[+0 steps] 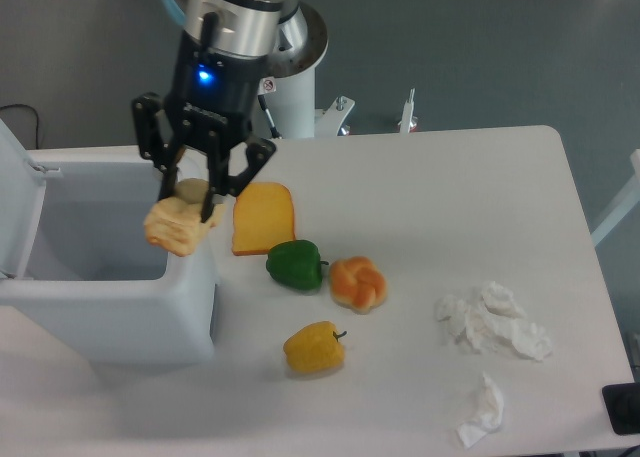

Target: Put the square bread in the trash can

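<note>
Over bin [60, 307] rim, at nine o'clock of toast [264, 218], hung bread [178, 227], clenched in tool [197, 199] across top. Looked light, soft, crumbly; judged best pinched gently at sides.

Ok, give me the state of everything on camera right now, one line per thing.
claw: shut on the square bread, over the bin's right rim
square bread: held off the table, not yet released
trash can: lid open, nothing visible inside
toast slice: flat on the table
green pepper: on the table
knotted bun: on the table
yellow pepper: on the table
tissues: crumpled, on the table
</note>
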You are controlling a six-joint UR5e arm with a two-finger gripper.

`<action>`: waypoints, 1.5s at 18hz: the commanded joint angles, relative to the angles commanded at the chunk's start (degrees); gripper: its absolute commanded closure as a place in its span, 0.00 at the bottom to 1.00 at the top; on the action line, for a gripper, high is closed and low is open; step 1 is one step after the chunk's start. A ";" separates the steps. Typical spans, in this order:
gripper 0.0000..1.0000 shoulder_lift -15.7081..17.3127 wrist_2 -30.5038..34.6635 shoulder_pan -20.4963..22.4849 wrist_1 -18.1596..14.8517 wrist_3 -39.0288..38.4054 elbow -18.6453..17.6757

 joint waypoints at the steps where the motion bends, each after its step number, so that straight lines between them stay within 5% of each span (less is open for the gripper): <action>1: 0.51 0.00 0.00 -0.44 0.00 0.00 -0.35; 18: 0.39 -0.18 -0.35 -4.40 0.26 0.53 -4.22; 24: 0.26 0.26 -0.35 -4.14 2.11 0.53 -4.05; 27: 0.06 0.26 -0.26 -3.52 2.20 0.70 -3.70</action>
